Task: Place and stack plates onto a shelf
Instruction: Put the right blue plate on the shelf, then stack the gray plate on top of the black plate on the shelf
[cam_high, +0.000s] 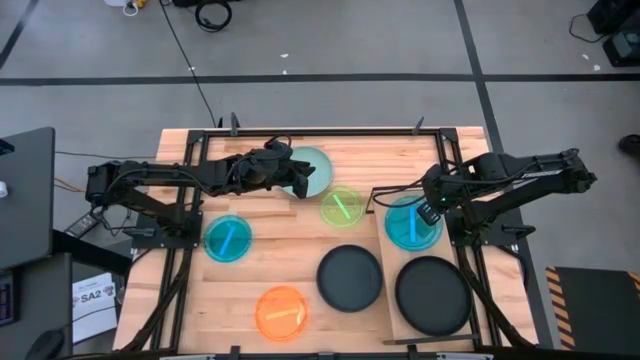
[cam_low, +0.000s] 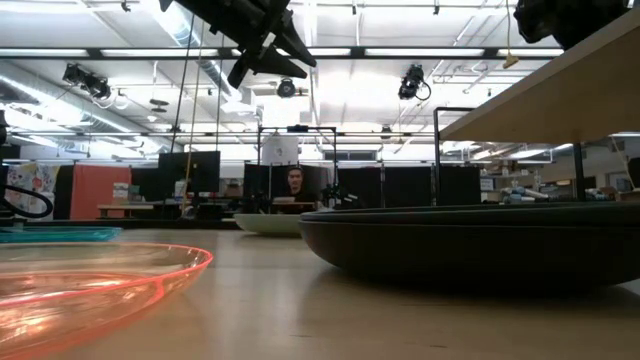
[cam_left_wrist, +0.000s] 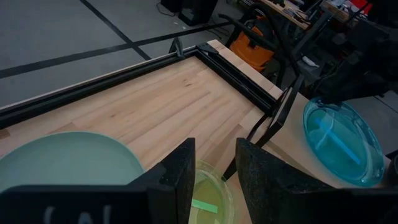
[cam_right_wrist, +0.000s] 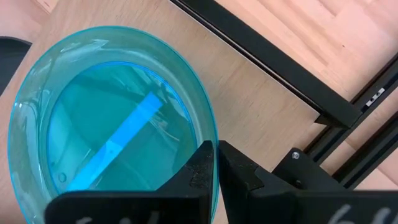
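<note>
Right tool pinches a cyan plate on the shelf; left tool hangs open above the worktop.

Nearest, a black plate (cam_high: 433, 295) lies on the shelf (cam_high: 392, 300). Beyond it the right tool (cam_right_wrist: 214, 163), fingers nearly closed, clamps the rim of a cyan plate (cam_right_wrist: 106, 124) resting on the shelf. Farther back, the left tool (cam_left_wrist: 213, 177) holds a narrow gap, gripping nothing, above the mint plate (cam_high: 312, 170) and lime plate (cam_high: 342, 207). A floor paper reads "SA2" (cam_high: 91, 295).

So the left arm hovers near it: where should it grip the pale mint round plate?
By the raised rim nearest the left claw, coming down from above: the pale mint round plate lies flat on the tabletop, so only its edge offers purchase, one finger inside, one outside.
</note>
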